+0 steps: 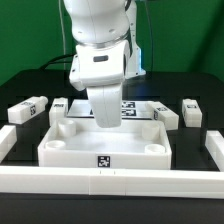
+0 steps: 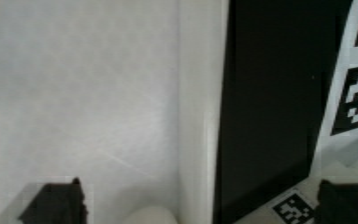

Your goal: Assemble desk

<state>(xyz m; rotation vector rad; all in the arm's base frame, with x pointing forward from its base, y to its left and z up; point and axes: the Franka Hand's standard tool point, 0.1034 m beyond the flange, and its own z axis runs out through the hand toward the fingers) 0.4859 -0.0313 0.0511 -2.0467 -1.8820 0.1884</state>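
White tray (image 1: 70,152) just beneath the wide-spread claw (image 1: 108,120)

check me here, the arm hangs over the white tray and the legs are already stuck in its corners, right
No. The arm does hang over the white tray, but the exterior view shows the legs lying loose beside it, some on that view's left, others on its right.

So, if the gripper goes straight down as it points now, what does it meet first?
Probably the white tray, on its floor close to a rim. The open gripper hangs right over it, though depth is unclear.
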